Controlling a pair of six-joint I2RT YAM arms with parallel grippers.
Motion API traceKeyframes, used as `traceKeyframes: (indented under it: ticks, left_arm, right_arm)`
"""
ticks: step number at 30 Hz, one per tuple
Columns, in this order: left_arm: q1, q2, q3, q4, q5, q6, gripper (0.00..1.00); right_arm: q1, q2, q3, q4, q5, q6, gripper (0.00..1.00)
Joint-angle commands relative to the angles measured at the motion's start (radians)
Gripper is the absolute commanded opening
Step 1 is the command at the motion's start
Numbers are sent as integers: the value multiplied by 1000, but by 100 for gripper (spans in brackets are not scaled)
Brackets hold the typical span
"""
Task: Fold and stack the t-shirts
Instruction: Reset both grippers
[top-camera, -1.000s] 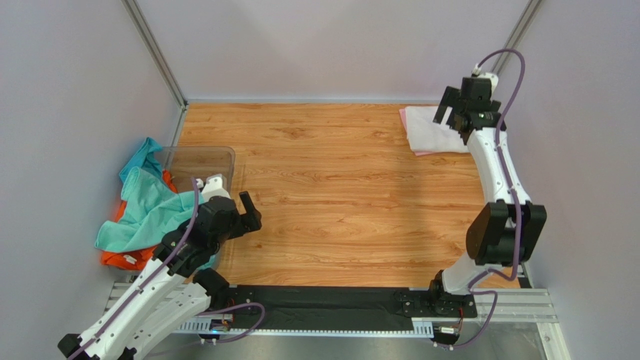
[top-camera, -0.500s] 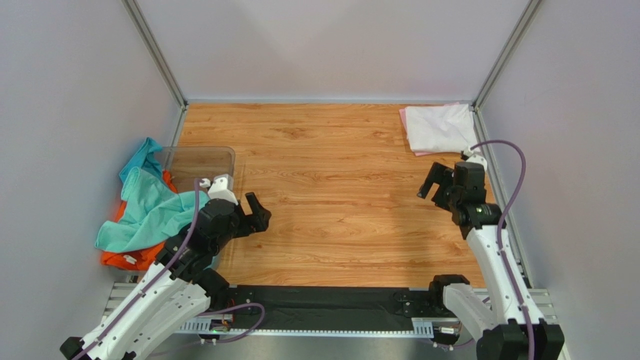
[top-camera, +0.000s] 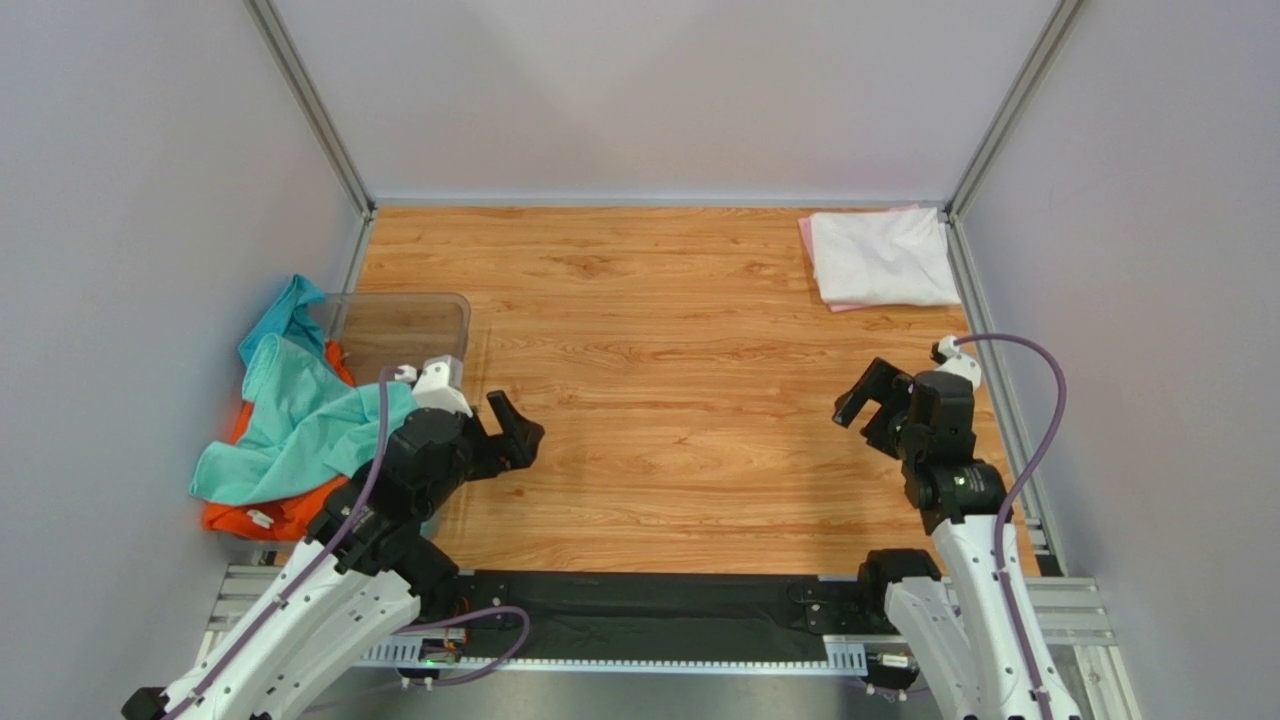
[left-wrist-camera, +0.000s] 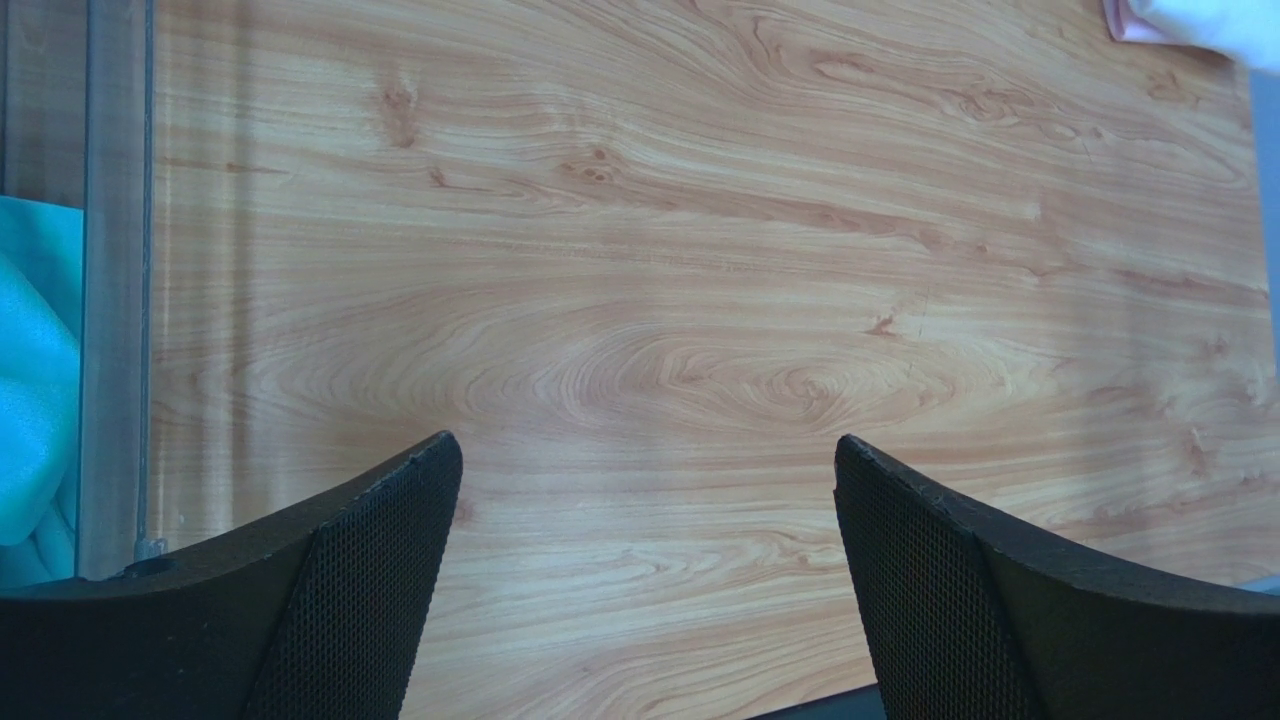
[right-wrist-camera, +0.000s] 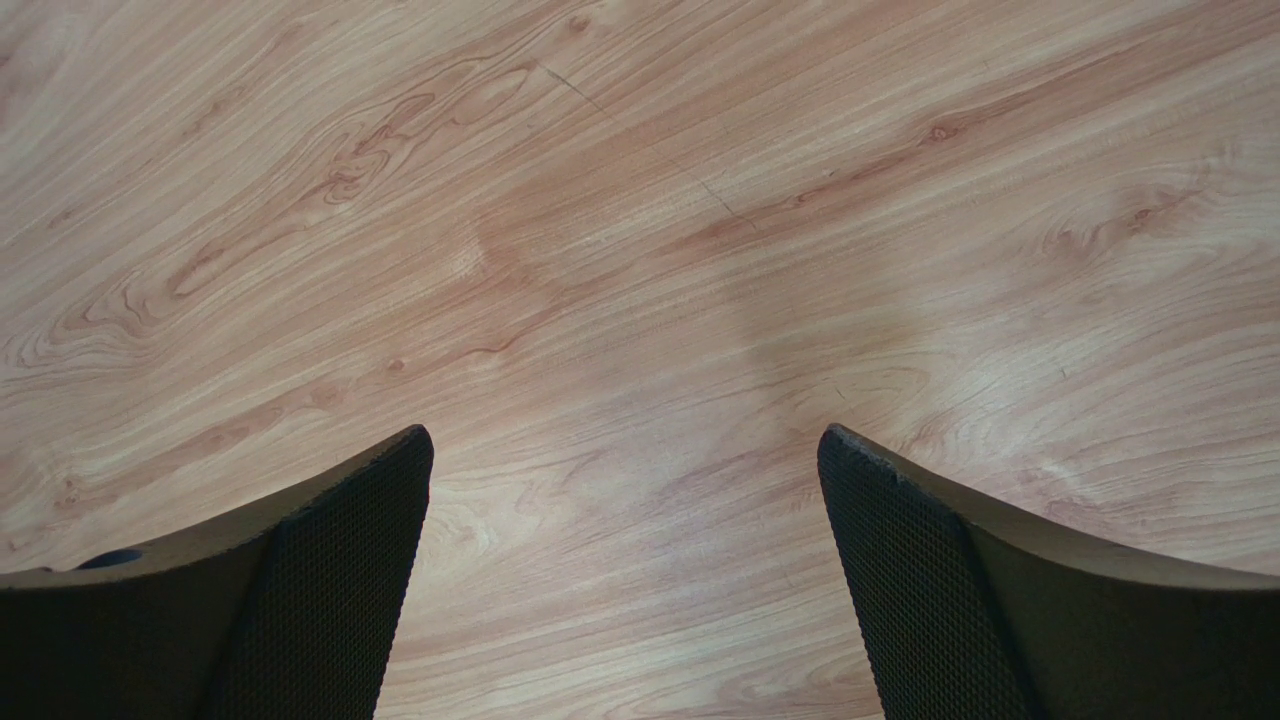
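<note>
A folded white t-shirt (top-camera: 882, 255) lies on a pale pink one (top-camera: 809, 234) in the far right corner of the wooden table. Crumpled teal t-shirts (top-camera: 301, 413) spill over an orange one (top-camera: 256, 516) at the left edge, by the clear bin. My left gripper (top-camera: 508, 429) hovers open just right of that pile, with bare wood between its fingers (left-wrist-camera: 376, 570). My right gripper (top-camera: 869, 395) stands open over bare wood at the near right, well short of the folded stack. In both wrist views, the left gripper (left-wrist-camera: 643, 447) and the right gripper (right-wrist-camera: 622, 435) hold nothing.
A clear plastic bin (top-camera: 400, 318) stands at the left, its wall (left-wrist-camera: 114, 300) beside teal cloth (left-wrist-camera: 30, 390) in the left wrist view. Grey walls and metal posts (top-camera: 308, 105) close the table on three sides. A black rail (top-camera: 646, 600) runs along the near edge.
The right arm has drawn back from above the folded white shirt to the near right of the table. The left gripper has shifted slightly right. Both stayed open.
</note>
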Motion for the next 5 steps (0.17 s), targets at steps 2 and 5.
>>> traceKeyframes:
  ticks: [2, 5]
  left_arm:
    - [4, -15, -5, -13, -13, -29, 100]
    - [5, -18, -4, -36, -18, -47, 100]
  right_arm:
    - [5, -10, -17, 71, -11, 17, 100]
    - [3, -10, -29, 86, 6, 21, 100]
